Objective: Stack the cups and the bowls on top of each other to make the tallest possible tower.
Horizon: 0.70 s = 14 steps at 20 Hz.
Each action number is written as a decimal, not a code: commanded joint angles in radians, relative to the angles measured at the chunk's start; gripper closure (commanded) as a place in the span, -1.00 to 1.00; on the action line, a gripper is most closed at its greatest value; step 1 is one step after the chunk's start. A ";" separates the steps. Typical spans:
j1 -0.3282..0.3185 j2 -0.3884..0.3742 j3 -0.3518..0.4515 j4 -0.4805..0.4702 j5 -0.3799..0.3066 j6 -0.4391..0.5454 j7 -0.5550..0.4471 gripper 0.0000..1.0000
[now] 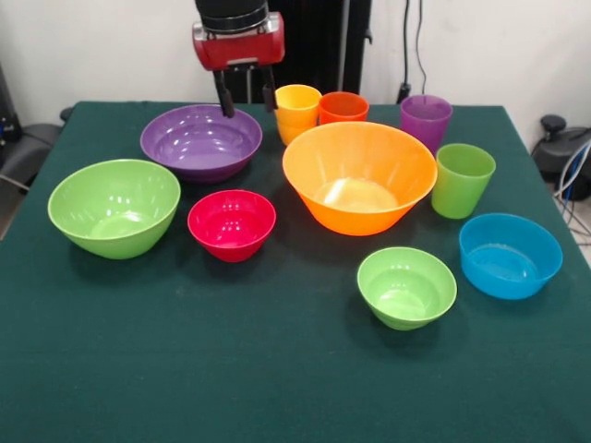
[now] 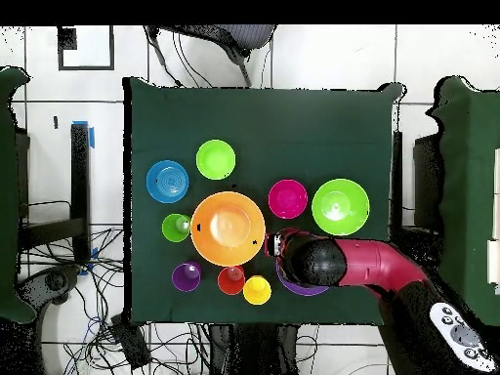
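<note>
Six bowls and four cups are seen spread singly across a dark green tablecloth (image 1: 277, 369), none yet stacked. At the left of the front view a big light green bowl (image 1: 114, 207) is set upright near the table's edge. Behind it and to the right, a purple bowl (image 1: 201, 140) is placed toward the far side, with a smaller magenta-red bowl (image 1: 232, 223) in front of it. Above the purple bowl's far rim the red and black arm's gripper (image 1: 247, 100) is held — its two dark fingers are spread apart, and nothing is gripped between them. In the overhead view the arm (image 2: 361, 264) is shown covering most of that purple bowl.

At the centre the biggest bowl, orange (image 1: 359, 176), is seen upright. Behind it a yellow cup (image 1: 297, 112) and an orange-red cup (image 1: 343, 107) are stood side by side, with a purple cup (image 1: 426, 121) farther right and a light green cup (image 1: 462, 179) just beside the orange bowl's right rim. Nearer the camera a small light green bowl (image 1: 406, 287) is placed — and at far right a blue bowl (image 1: 510, 255) is set apart from it.
</note>
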 commanded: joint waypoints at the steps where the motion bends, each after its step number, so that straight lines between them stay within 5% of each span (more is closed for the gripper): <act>1: -0.008 0.033 0.121 0.059 -0.056 0.046 -0.131 -1.00; 14: 0.035 0.067 0.084 0.037 -0.111 -0.005 -0.063 -1.00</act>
